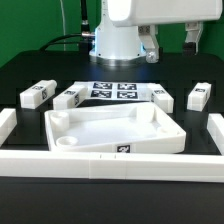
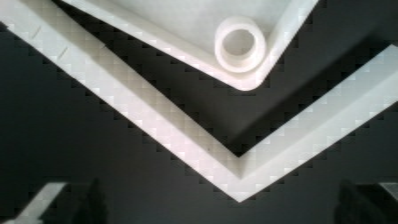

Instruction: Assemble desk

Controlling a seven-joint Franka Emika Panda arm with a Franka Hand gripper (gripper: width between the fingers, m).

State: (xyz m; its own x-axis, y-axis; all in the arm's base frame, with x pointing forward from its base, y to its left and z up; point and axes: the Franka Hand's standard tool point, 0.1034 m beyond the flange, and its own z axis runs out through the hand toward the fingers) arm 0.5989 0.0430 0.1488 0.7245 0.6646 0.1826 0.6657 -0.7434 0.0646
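Presently: tabletop (image 1: 115,128), stiff white plastic tray, probably light and slippery, lying centrally within the border rails (image 1: 60,160); best pinched across its raised rim; gripper (image 1: 170,45) overhead, jaws wide, empty.

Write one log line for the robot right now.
end effector open, empty | tabletop flat on table | four legs loose, unattached

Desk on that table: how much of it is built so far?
Done: nothing is joined yet. The tabletop lies alone, and the four leg blocks lie loose either side of the marker board. In hand: nothing; the gripper hangs open and empty. Left: fitting every leg.
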